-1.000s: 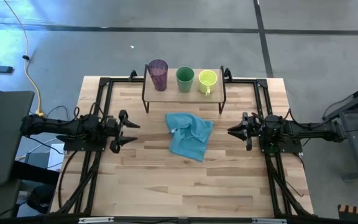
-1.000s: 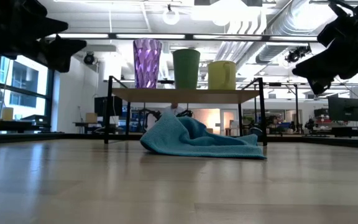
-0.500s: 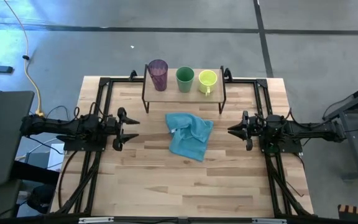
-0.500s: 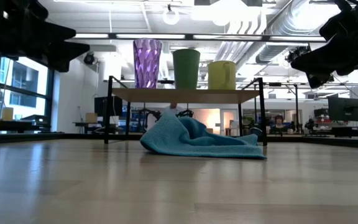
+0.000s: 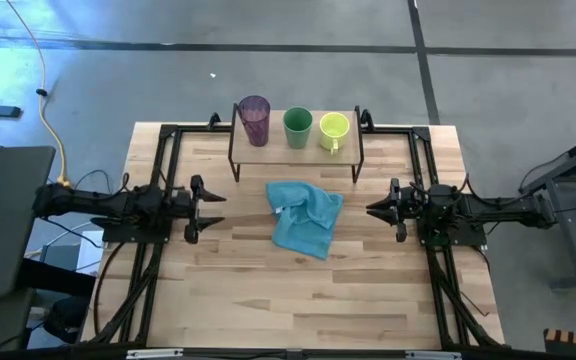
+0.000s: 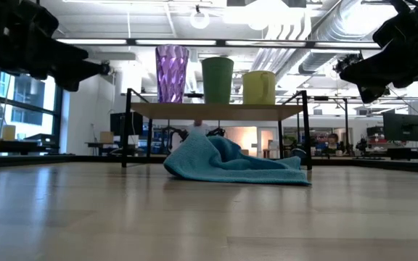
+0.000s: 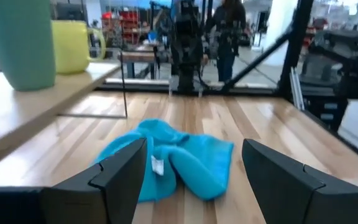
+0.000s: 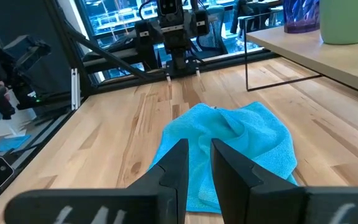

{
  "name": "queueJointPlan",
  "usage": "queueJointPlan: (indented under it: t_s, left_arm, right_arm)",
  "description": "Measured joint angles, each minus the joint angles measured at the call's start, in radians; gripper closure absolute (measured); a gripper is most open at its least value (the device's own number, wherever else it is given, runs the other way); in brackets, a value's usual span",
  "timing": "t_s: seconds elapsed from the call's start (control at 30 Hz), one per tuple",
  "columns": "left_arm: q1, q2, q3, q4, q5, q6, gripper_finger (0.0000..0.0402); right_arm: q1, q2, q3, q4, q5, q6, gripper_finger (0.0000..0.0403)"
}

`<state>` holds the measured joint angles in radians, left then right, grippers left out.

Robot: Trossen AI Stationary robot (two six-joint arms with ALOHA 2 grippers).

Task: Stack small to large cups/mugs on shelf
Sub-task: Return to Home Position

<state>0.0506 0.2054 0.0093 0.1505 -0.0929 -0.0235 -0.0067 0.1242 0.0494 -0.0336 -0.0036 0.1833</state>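
Cups: three in a row on the shelf top, all upright, none nested, small gaps between neighbours.
Purple tumbler (image 5: 255, 120): left end of the shelf, see-through, tallest of the three.
Green cup (image 5: 297, 127): middle of the row, between tumbler and mug.
Yellow mug (image 5: 333, 130): right end of the shelf, shortest, handle turned toward the front of the desk.
Shelf (image 5: 276, 142): light wood top on thin black legs, standing at the far edge of the desk, about midway between the two arms.
Cloth (image 5: 306, 217): light blue, crumpled, lying on the desk just in front of the shelf and between the two grippers; touches no cup.
Left gripper (image 5: 211, 212): on the left side of the desk, raised off the surface, lying level and pointing toward the cloth; well apart from shelf and cups.
Left fingers (image 7: 114, 180): spread wide, nothing between them; the cloth shows through the gap in the left wrist view.
Right gripper (image 5: 371, 210): on the right side of the desk, raised off the surface, level, pointing toward the cloth from the opposite side; well apart from shelf and cups.
Right fingers (image 8: 169, 171): nearly pressed together, only a thin slit between them, pinching nothing.
Desk (image 5: 368, 300): pale wooden planks with black frame rails running along both sides under the arms.
Room: a person (image 7: 229, 28) stands in the background beyond the desk, seen in the left wrist view.
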Motion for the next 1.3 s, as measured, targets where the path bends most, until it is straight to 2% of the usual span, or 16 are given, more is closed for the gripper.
queueJointPlan:
  t_s: [0.3,0.63,0.83,1.3]
  left_arm:
    - [-0.099,0.0,0.0,-0.08,-0.068,0.022,0.0147]
    - [-0.166,-0.001,0.0,0.006,-0.183,0.067,0.0147]
    - [-0.168,-0.001,0.0,0.1,-0.173,0.146,0.0147]
    - [-0.169,0.0,0.0,0.258,-0.101,0.226,0.0147]
  right_arm:
    - [0.0,0.0,0.0,0.0,0.0,0.001,0.0346]
    - [0.0,0.0,0.0,0.004,0.0,0.002,0.0346]
    - [0.0,0.0,0.0,0.017,0.0,-0.004,0.0346]
    - [0.0,0.0,0.0,0.023,0.0,-0.035,0.0346]
